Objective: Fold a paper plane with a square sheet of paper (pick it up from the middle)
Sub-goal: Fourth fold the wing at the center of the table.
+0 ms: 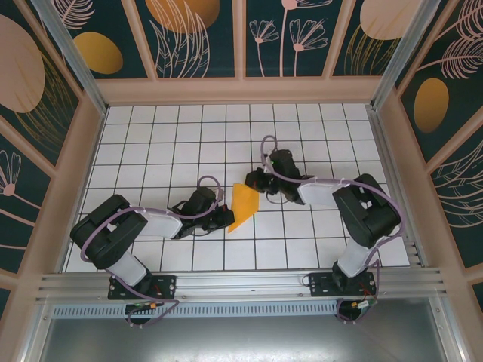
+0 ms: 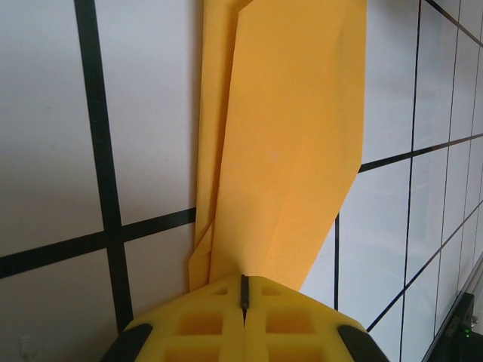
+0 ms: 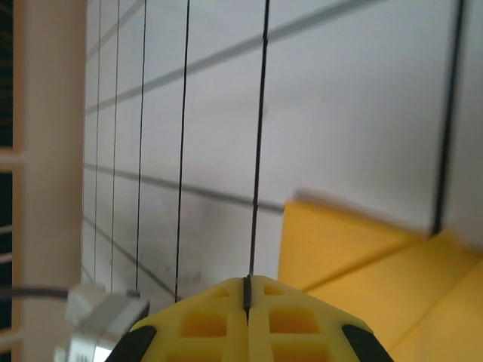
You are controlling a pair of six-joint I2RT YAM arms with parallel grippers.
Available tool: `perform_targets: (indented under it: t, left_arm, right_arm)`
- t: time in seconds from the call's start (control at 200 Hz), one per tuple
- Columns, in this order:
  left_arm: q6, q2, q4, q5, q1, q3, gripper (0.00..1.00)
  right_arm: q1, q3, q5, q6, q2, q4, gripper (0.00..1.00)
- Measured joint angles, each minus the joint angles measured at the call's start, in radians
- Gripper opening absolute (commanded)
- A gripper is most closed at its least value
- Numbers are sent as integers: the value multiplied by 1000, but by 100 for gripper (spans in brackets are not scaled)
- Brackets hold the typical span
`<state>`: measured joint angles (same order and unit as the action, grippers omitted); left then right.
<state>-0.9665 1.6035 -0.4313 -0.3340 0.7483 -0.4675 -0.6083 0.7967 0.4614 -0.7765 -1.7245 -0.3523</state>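
The folded paper [image 1: 244, 205] sits just below the middle of the white tiled table [image 1: 166, 143], between the two arms. Seen from above, it is an orange-yellow wedge whose long axis runs from 1 o'clock to 7 o'clock, with the narrow tip pointing toward 7 o'clock and the broad end toward 1 o'clock. The left gripper [image 1: 226, 217] reaches in from 8 o'clock and meets the wedge near its narrow end. In the left wrist view its fingers [image 2: 196, 320] are pressed together on the paper, which rises from their seam toward 12 o'clock in overlapping layers. The right gripper [image 1: 254, 181] is at the broad end. In its wrist view the pads meet with no gap, and the paper lies at 4 o'clock beside them.
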Motion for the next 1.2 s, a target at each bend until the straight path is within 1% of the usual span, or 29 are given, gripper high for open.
perform_targets:
  t: [0.1,0.35,0.465,0.555,0.631,0.726,0.831,0.936,1.066,1.201]
  left_arm:
    - [13,-2,19,-3,0,-10,9]
    - [34,-19,78,-6,3,-23,11]
    - [37,-51,134,-5,6,-24,16]
    - [36,-110,201,-5,6,-27,19]
    - [32,-158,234,-1,6,-51,18]
    - [19,-174,225,-6,6,-99,16]
    - [-15,-128,174,-25,6,-151,12]
    - [-52,-37,124,-26,6,-186,10]
    - [-87,44,107,-16,6,-190,11]
    - [-122,111,47,-29,6,-183,12]
  right_arm:
    - [-36,-21,12,-16,-31,-15,4]
    - [-33,-90,13,-39,-85,-62,4]
    - [-33,-106,12,-45,-86,-96,4]
    - [-33,-119,11,-53,-86,-123,4]
    - [-33,-127,10,-61,-86,-140,4]
    - [-33,-128,7,-68,-86,-142,4]
    - [-33,-128,4,-71,-86,-142,3]
    - [-33,-129,3,-72,-86,-143,4]
    - [-33,-130,1,-76,-86,-146,3]
    - [-33,-132,0,-79,-86,-150,3]
